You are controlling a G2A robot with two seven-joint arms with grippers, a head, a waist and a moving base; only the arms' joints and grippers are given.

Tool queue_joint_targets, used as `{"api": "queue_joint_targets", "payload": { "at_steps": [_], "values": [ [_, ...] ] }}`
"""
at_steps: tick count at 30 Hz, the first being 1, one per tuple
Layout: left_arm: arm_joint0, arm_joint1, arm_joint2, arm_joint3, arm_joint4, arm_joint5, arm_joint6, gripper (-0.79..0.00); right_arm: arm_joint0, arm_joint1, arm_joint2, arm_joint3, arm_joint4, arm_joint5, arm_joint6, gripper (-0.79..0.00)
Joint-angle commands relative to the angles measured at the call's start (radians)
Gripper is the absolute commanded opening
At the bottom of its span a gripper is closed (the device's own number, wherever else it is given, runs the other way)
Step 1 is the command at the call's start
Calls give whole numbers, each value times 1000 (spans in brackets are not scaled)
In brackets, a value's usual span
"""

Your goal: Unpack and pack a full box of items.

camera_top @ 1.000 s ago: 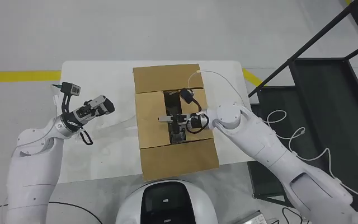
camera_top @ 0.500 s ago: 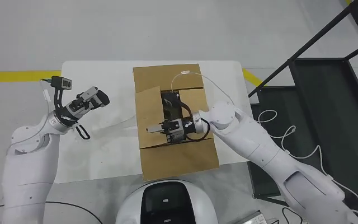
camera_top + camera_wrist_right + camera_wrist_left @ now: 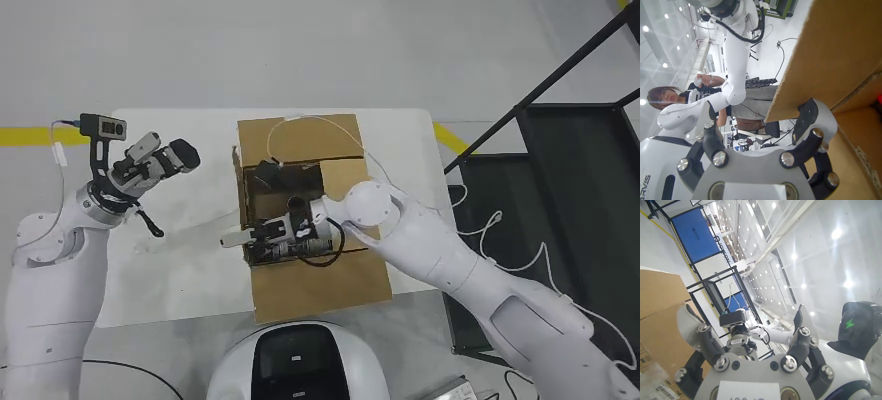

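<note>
On the white desk (image 3: 180, 280), right fingers (image 3: 809, 113) straddle the box (image 3: 320, 285) by its left flap (image 3: 829, 56), unclenched: pinch squarely, then fold outward; left fingers (image 3: 687, 317) released.

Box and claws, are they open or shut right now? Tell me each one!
box: open on top, dark inside showing.
flap: standing up at the box's side.
right claw: open, astride the flap's edge.
left claw: open, empty, held above the table beside the box.
</note>
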Motion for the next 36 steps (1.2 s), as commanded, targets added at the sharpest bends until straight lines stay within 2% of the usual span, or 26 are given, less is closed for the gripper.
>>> {"api": "queue_joint_targets", "payload": {
  "at_steps": [1,4,7,12,18,26,31,36],
  "values": [
    [-4,-3,21,-8,0,9,9,0,19,-24,-35,27,1,-7,-3,0],
    [-8,-7,52,-19,5,21,16,0,43,-56,-75,63,-1,-14,8,0],
    [-29,-10,80,8,57,30,44,0,50,-75,-91,92,-4,-31,20,0],
    [-43,-14,110,69,206,21,175,0,45,-72,-47,99,-9,-39,30,0],
    [-31,-7,98,119,281,30,202,0,-59,-3,98,-13,-56,-21,63,0],
    [-7,-4,91,173,318,25,249,0,-304,105,410,-212,-48,22,104,0],
    [-34,-16,146,248,335,15,265,0,-426,145,575,-290,-39,39,123,0],
    [-93,-37,220,360,347,8,287,0,-491,161,651,-340,-36,53,131,0]
  ]
}}
